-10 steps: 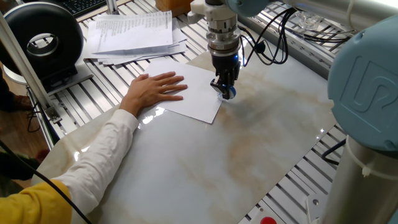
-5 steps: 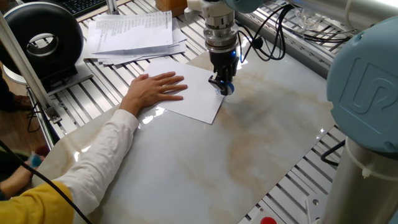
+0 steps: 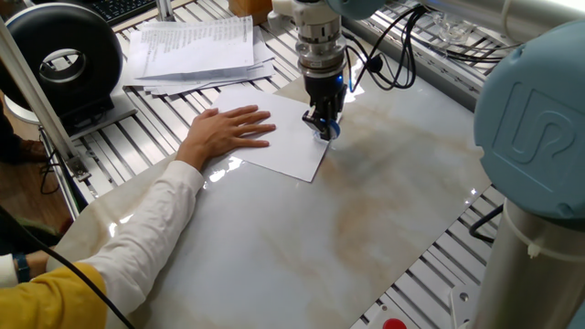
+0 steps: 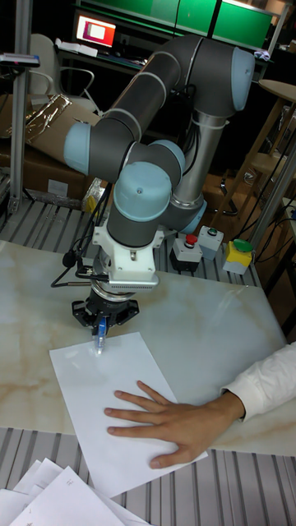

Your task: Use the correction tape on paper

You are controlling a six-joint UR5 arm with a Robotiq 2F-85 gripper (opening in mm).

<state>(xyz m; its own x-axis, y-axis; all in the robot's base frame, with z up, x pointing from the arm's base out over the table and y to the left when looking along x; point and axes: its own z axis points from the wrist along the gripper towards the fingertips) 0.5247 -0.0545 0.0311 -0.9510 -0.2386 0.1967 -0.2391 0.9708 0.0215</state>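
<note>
Tall fixed view and cam 036422060909 view both show the end effector (image 4: 99, 330) pinching the correction tape (image 4: 99, 336) (tip touching paper (image 4: 99, 394)).

Marble-patterned tabletop (image 3: 384, 210) in a cluttered lab

A lit monitor (image 4: 96, 31) is glowing in the dim far background, cardboard boxes (image 4: 45, 168) are sitting beyond the tabletop's far edge, and button boxes (image 4: 212, 249) are standing along it.

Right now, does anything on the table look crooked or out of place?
The paper lies askew to the marble table edges; a person's hand presses it flat while the gripper runs the correction tape along its edge. Nothing looks damaged.
</note>
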